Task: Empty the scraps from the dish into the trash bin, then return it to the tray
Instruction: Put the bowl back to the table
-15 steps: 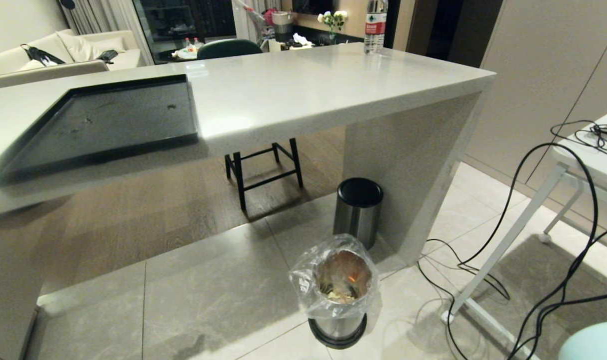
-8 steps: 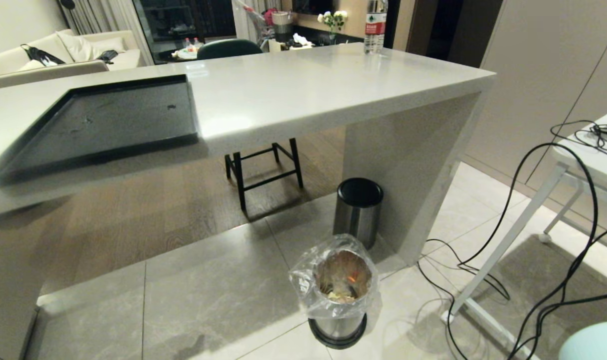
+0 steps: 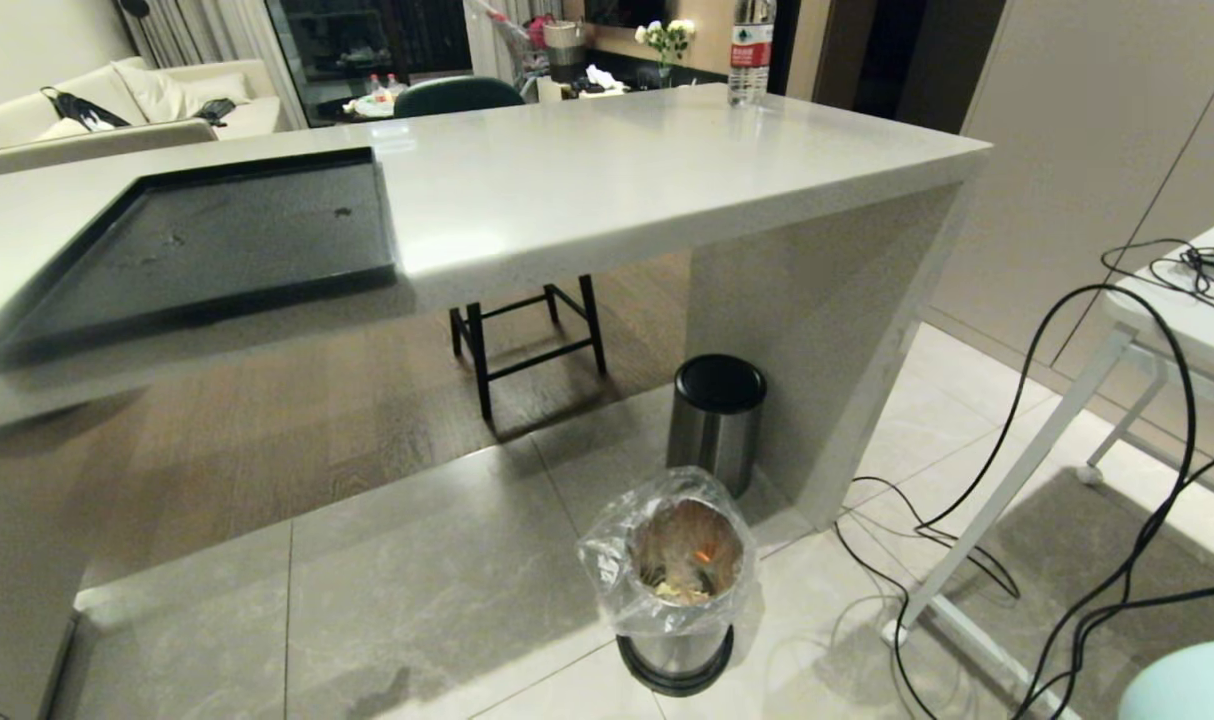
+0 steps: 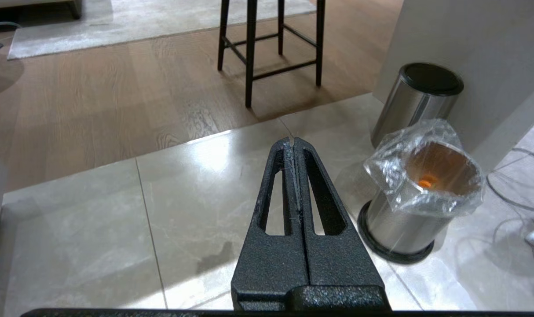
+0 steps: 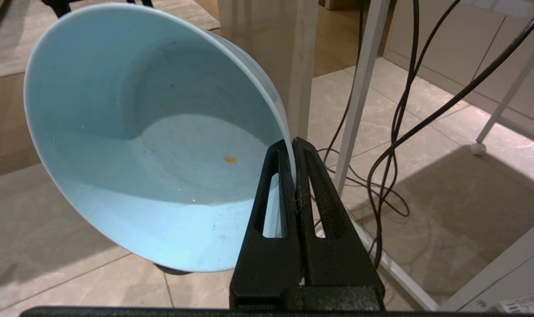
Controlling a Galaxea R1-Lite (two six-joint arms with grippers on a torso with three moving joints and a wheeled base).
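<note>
Closest to you, the right gripper has its jaws clamped on the rim of the dish, one finger inside the wall and one outside. The dish hangs tilted, its mouth turned toward the wrist camera, and it looks emptied: only a tiny orange fleck sticks to its floor. In the head view its pale blue edge shows at the lower right corner, to the right of the trash bin and well apart from it. The left gripper hangs over the floor tiles just beside the trash bin, jaws pressed together on nothing.

The trash bin stands on the floor with its plastic liner puffed over the rim; the scraps lie inside, orange and pale bits. Just beyond it sits a second bin with a black lid, against the desk leg.

Farthest from the trash bin, up on the desk and off to its left, lies the tray, bare.

Watch the grip: you hold a smooth, tilted dish by a thin edge, so a quick swing up toward the tray could make it pivot or slip. Mind the desk edge on the lift, and the cables hanging right behind the dish.
</note>
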